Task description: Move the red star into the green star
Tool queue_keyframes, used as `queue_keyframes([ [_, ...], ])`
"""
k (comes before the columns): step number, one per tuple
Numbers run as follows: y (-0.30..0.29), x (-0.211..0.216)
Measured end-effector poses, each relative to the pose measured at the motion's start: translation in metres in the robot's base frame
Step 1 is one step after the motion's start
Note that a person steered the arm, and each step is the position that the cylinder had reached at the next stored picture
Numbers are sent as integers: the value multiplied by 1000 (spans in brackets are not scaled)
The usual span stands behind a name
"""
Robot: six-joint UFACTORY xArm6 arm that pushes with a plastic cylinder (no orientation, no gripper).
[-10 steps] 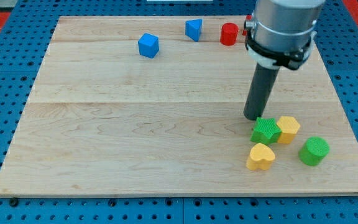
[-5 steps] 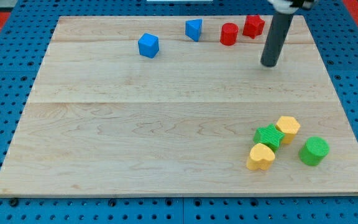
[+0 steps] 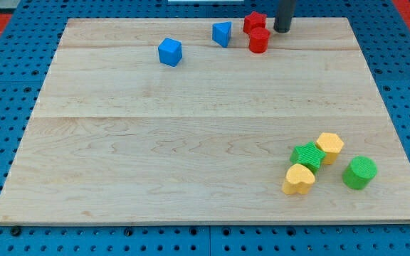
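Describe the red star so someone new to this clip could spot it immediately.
Look along the wooden board's top edge, right of centre. Two red blocks touch there, just left of my tip. The red star is the upper one, with pointed edges; the red cylinder below it is round.

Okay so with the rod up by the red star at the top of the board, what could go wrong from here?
My tip sits at the red star's right, so pushing from here would likely send it left, away from the green star. The red cylinder touches the star's lower side and may get dragged along. The star is also near the board's top edge and could slip off.
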State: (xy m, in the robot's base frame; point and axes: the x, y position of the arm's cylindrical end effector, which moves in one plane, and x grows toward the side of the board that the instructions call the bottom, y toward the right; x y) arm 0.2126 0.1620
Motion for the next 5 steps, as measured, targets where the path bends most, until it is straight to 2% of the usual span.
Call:
queue_keyframes([
  [1,3,-21],
  [2,-4,-21],
  [4,-107,-20],
  [5,-128,-13],
])
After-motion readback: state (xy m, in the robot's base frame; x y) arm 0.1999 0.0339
